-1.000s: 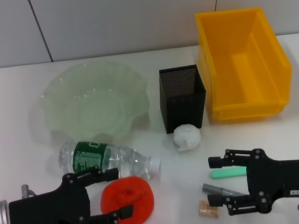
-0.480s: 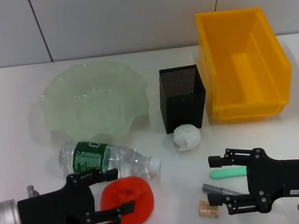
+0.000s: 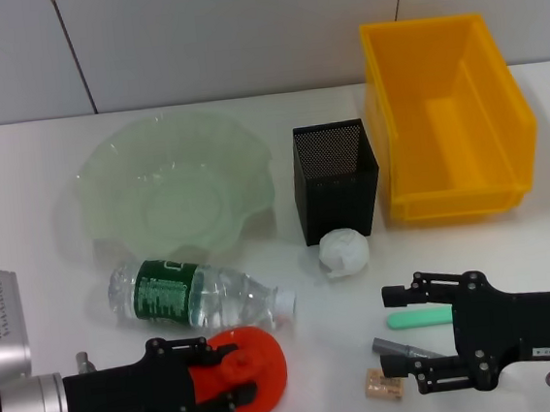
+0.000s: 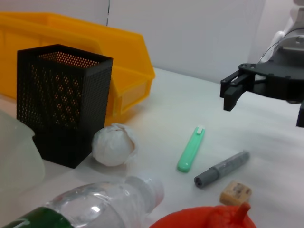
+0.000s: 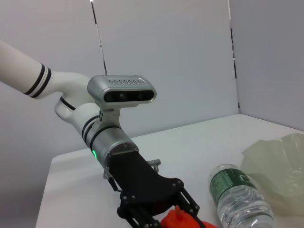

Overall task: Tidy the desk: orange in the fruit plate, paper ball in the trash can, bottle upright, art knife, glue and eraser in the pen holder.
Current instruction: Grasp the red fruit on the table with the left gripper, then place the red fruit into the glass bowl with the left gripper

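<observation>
Your left gripper (image 3: 235, 373) covers part of the orange (image 3: 254, 366) at the near edge of the tabletop (image 3: 20, 191), so you see only its far and right portions from the head view; the fingers reach around it on both sides, though whether they actually press it is hard to make out. In the left wrist view only the orange's top and stem show at the lower edge. The left arm comes in low from the near left, lying almost flat along the tabletop. Your right gripper (image 3: 401, 338) sits at the near right with its fingers spread wide and holding nothing, over the green art knife (image 3: 419, 318) and the grey glue stick (image 3: 403, 351), with the eraser (image 3: 382, 387) just beside. The water bottle (image 3: 198, 295) lies on its side behind the orange. The paper ball (image 3: 344, 252) rests against the front of the black mesh pen holder (image 3: 335, 180). The green glass fruit plate (image 3: 175, 181) and the yellow bin (image 3: 447, 116) hold nothing you can see.
</observation>
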Tool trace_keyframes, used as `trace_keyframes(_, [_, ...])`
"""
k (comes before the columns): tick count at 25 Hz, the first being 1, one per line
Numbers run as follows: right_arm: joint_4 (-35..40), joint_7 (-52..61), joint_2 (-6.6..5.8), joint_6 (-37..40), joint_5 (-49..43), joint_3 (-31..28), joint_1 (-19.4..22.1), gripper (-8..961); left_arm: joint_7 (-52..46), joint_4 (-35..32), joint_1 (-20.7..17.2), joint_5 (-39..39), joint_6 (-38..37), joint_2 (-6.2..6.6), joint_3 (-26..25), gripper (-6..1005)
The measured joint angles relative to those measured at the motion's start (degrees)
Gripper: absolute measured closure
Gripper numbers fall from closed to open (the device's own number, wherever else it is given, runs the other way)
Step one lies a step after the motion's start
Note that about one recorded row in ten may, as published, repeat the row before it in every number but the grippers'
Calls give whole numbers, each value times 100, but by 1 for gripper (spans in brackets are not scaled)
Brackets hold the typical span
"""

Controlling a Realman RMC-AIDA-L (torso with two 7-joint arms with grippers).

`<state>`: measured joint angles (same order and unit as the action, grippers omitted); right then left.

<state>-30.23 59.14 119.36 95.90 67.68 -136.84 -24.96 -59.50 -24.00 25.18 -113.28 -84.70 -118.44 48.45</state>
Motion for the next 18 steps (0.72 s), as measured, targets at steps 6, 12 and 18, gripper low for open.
trace_keyframes(6, [0, 0, 0, 9, 0, -7, 0, 168, 139, -33, -27, 13, -33, -12, 9, 461])
trace_keyframes(12, [0, 0, 0, 35, -1, -28, 21, 168, 223, -174, -67, 85, -356, -12, -88, 642])
trace_keyframes(18, [-1, 0, 0, 45, -1, -28, 25, 169, 317, -558, -135, 503, -904, 23, -385, 776])
